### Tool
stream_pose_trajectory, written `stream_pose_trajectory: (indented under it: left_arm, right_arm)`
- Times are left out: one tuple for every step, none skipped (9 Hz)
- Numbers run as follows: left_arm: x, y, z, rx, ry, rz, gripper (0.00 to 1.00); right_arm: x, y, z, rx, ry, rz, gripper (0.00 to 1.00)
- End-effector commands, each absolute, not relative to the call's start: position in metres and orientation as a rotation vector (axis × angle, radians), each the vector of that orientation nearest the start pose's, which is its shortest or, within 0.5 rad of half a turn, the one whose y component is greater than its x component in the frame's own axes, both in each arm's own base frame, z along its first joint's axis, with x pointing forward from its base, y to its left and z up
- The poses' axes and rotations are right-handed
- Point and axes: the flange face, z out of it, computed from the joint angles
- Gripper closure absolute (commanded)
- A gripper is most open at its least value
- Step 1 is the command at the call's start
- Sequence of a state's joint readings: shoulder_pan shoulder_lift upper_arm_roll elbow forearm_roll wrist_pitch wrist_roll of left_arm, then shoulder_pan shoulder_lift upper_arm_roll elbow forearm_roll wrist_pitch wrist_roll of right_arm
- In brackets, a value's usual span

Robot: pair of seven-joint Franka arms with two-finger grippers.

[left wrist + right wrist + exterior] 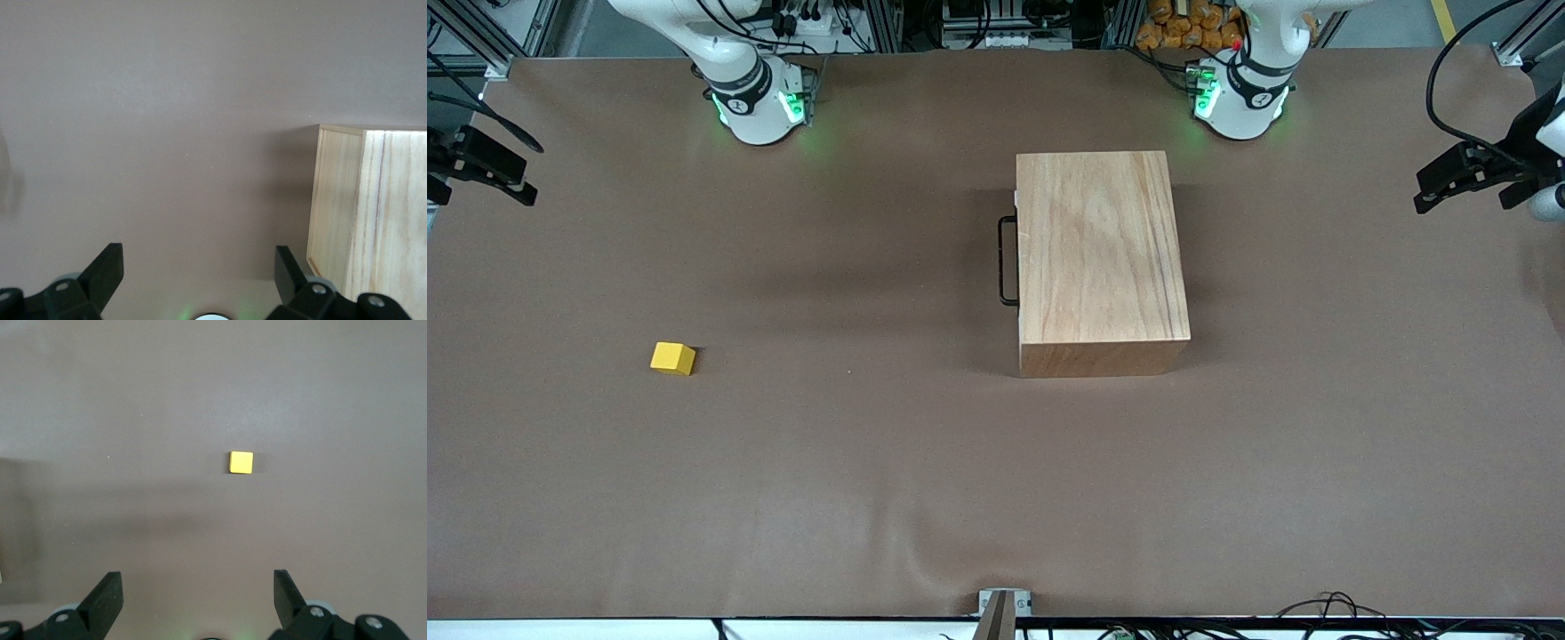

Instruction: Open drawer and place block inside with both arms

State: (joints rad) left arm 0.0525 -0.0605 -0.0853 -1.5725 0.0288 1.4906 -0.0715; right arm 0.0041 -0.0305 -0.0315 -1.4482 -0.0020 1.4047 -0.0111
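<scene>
The wooden box [1100, 262] stands in the middle of the table with its drawer shut. The drawer's black U-shaped handle [1007, 261] faces the right arm's end of the table. The yellow block [672, 358] lies on the brown mat toward the right arm's end, nearer to the front camera than the box. My left gripper [199, 267] is open and empty, high over bare mat beside the box [373, 220]. My right gripper [198, 590] is open and empty, high over the mat, with the block [241, 462] ahead of it. Both grippers show in the front view.
Both arm bases [760, 102] [1240, 98] glow green at the edge farthest from the front camera. My black grippers reach in at the table's two ends [480, 164] [1476, 173]. Brown mat [871, 444] covers the table.
</scene>
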Motion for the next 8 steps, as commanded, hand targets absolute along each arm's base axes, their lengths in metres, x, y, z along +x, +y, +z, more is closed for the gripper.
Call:
stream_pose_trajectory:
  left_arm:
    - [0.528,-0.012,0.654,-3.083,-0.05,0.039,0.0]
    - [0.528,-0.015,0.656,-3.083,-0.048,0.031,0.0]
    - [0.529,-0.016,0.656,-3.09,-0.052,0.032,0.0]
    - [0.529,-0.017,0.654,-3.088,-0.047,0.039,0.0]
    - [0.53,-0.016,0.651,-3.096,-0.055,0.051,0.0]
    - [0.53,-0.02,0.651,-3.097,-0.055,0.046,0.0]
    - [0.53,-0.034,0.653,-3.097,-0.015,0.038,0.0]
    - [0.529,-0.056,0.655,-3.09,0.019,0.03,0.0]
  right_arm:
    - [0.527,-0.018,0.688,-3.149,0.046,0.022,0.0]
    - [0.527,-0.018,0.688,-3.149,0.048,0.022,0.0]
    - [0.526,-0.019,0.687,-3.148,0.05,0.027,0.0]
    - [0.527,-0.019,0.688,-3.145,0.054,0.024,0.0]
    - [0.526,-0.018,0.687,-3.145,0.05,0.027,0.0]
    - [0.526,-0.018,0.687,-3.145,0.049,0.027,0.0]
    - [0.527,-0.018,0.688,-3.143,0.051,0.024,0.0]
    - [0.527,-0.018,0.688,-3.143,0.051,0.024,0.0]
